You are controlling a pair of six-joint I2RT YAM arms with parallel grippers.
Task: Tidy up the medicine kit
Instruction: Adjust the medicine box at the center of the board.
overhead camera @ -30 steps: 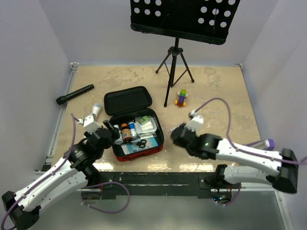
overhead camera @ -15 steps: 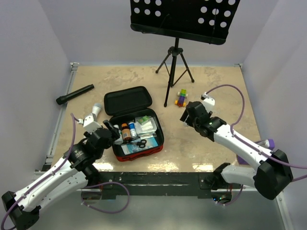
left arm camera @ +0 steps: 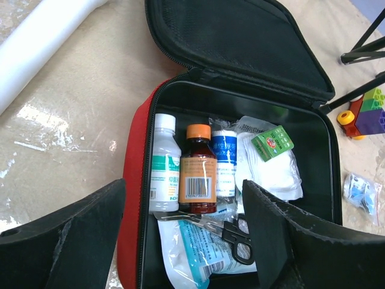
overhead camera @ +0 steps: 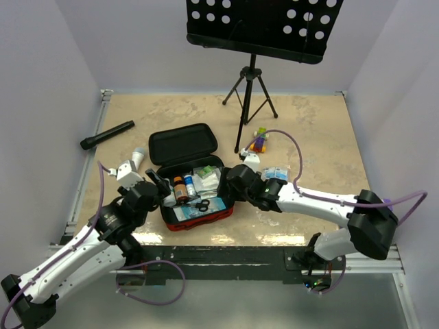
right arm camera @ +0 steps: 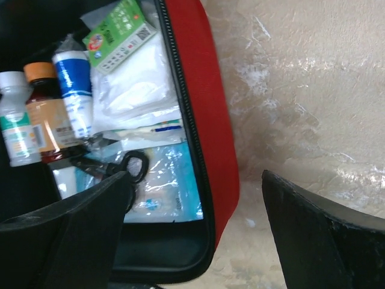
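Both spread empty, left gripper and right gripper flank the open medicine kit; best pinch the stray blue packet flat, dropping it clear of the scissors.

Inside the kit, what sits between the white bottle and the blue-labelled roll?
The amber bottle with an orange cap, flanked by the white bottle and the blue-labelled roll; the left wrist view shows it.
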